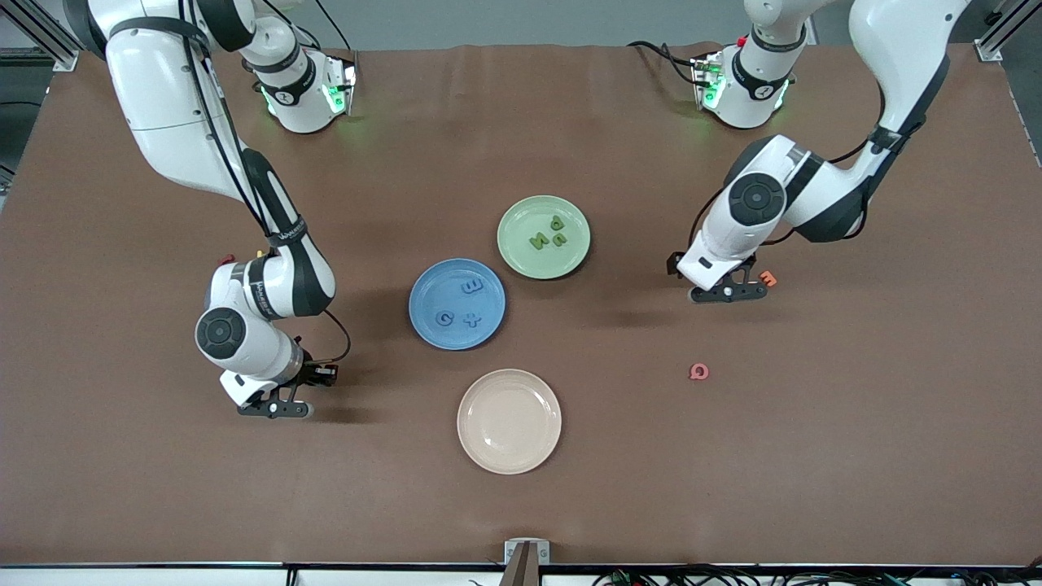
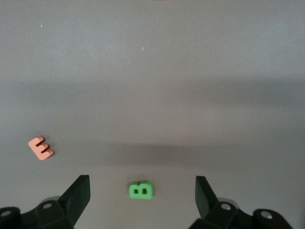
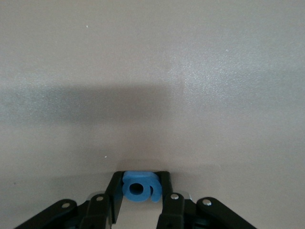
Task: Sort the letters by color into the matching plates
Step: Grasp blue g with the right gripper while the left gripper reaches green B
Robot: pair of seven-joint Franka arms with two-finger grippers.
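The blue plate (image 1: 434, 291) holds three blue letters (image 1: 471, 286). The pale green plate (image 1: 519, 221), beside it and farther from the front camera, holds three green letters (image 1: 540, 240). My right gripper (image 1: 275, 409) is low over the table toward the right arm's end. In the right wrist view it (image 3: 140, 183) is shut on a blue letter (image 3: 139, 188). My left gripper (image 1: 728, 295) is raised over the table toward the left arm's end. In the left wrist view it (image 2: 142, 185) is open, with a green letter B (image 2: 141, 190) lying on the table between its fingers, touching neither. Both these letters are hidden in the front view.
A cream plate (image 1: 509, 421) sits nearer the front camera than the blue plate. An orange E (image 1: 768, 279) lies beside the left gripper and also shows in the left wrist view (image 2: 41, 148). A pink letter (image 1: 698, 372) lies nearer the camera.
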